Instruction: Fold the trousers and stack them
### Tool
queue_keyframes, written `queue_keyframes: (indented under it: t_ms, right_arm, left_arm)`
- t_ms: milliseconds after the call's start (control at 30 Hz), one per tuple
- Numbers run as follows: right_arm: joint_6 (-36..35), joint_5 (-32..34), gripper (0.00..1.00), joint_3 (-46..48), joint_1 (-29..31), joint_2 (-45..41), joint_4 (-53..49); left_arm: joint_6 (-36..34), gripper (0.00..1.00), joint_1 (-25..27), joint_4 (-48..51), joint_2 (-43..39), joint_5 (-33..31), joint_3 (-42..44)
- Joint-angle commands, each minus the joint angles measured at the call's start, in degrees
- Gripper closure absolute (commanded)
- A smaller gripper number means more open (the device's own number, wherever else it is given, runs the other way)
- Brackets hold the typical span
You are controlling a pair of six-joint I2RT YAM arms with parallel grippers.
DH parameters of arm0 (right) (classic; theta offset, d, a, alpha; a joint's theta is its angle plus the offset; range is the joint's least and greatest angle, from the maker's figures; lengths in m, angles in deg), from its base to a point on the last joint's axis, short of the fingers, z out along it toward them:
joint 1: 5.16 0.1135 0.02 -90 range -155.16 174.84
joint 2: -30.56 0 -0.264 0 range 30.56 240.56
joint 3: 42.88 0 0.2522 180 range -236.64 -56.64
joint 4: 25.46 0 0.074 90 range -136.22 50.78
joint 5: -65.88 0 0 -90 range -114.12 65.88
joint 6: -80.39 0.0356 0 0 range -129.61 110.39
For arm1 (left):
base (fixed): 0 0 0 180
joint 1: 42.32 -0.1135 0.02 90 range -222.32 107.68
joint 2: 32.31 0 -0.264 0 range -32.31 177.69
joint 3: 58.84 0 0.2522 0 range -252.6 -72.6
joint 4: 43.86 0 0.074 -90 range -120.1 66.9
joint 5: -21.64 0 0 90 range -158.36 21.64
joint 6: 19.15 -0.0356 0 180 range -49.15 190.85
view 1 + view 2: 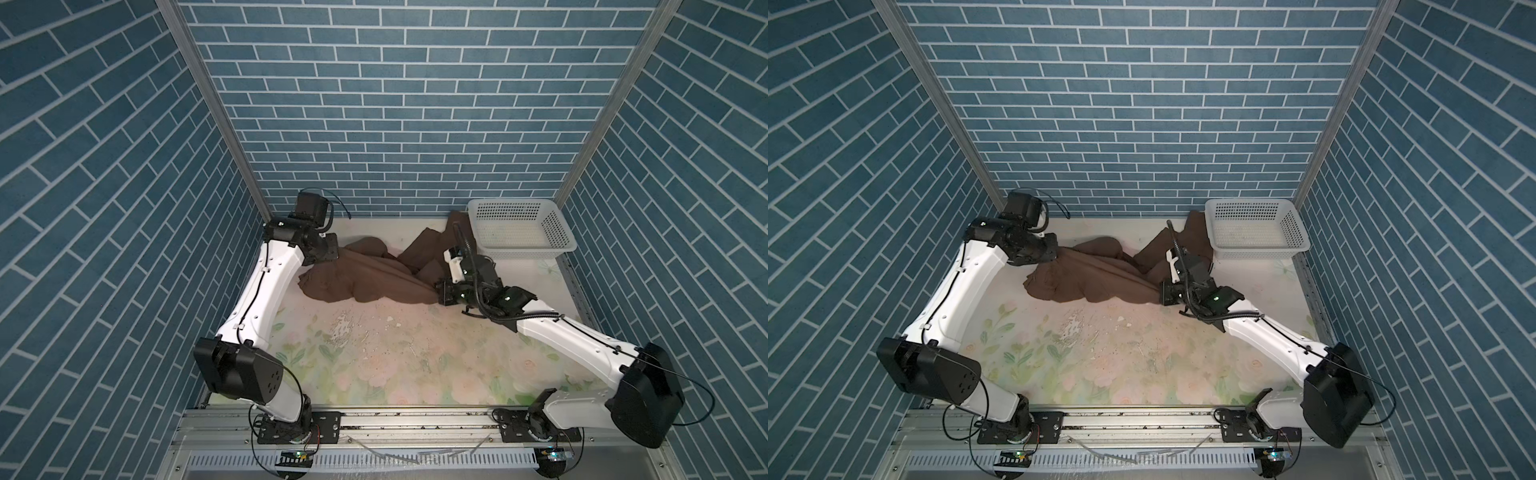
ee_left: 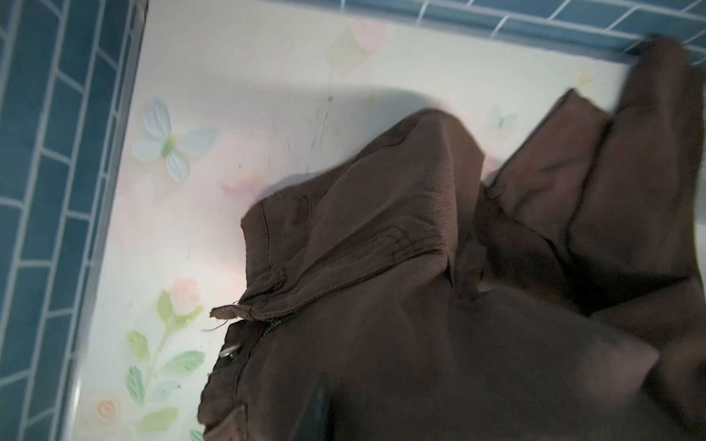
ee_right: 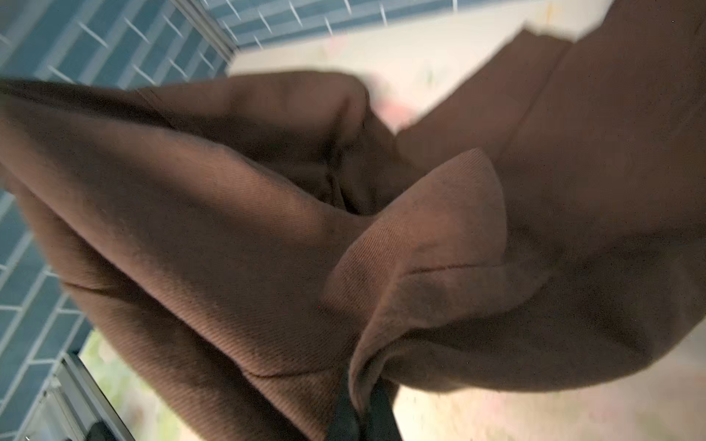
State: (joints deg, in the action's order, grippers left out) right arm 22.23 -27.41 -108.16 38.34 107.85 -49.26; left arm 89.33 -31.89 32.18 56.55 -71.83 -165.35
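**foldbot_fan:** Where are we with this? The trousers (image 1: 365, 278) sit in a rumpled heap on the far half of the counter (image 1: 374, 365), strung between the two arms. One leg trails off far right against the white basket (image 1: 519, 226). Nothing's folded yet imo.

**seam_ripper:** Yeah, reads like the spread-it-flat step to me. The right tool (image 1: 442, 293) has a fold of cloth pinched between its fingers (image 3: 382, 416), and the right wrist view shows that plainly. The left tool (image 1: 334, 251) is at the far-left end by the waistband (image 2: 344, 275), close to the button (image 2: 230, 351). Only one finger (image 2: 317, 408) pokes out of the fabric there, so I can't tell if it's gripping or loose.

**foldbot_fan:** So how would you do it right?

**seam_ripper:** Get a proper bite on the waistband with the left first. Then draw the two ends apart, left and right, low over the counter, so the ridge between them flattens instead of twisting. I'd also drag the whole lot nearer, since the leg by the basket could snag on the rim. Soft cloth like this probably slips, so go slow.
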Motion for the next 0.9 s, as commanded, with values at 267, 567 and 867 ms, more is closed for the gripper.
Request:
queue_keyframes:
  t_ms: [267, 567, 867]
  right_arm:
    - [-9.3, 19.4, 0.17, -5.6, -1.9, -2.8, -9.4]
    - [-10.1, 15.5, 0.25, -21.3, -12.2, 17.1, -14.6]
    - [-5.2, 11.4, 0.28, -34.8, -15.8, 34.8, -17.7]
  left_arm:
    - [4.8, 0.09, -3.1, -1.5, -8.0, -6.4, 12.1]
    - [10.7, 0.04, -6.1, -4.6, -7.6, -6.5, 24.6]
    - [13.0, 0.07, -10.2, -15.9, -3.0, -0.5, 32.0]
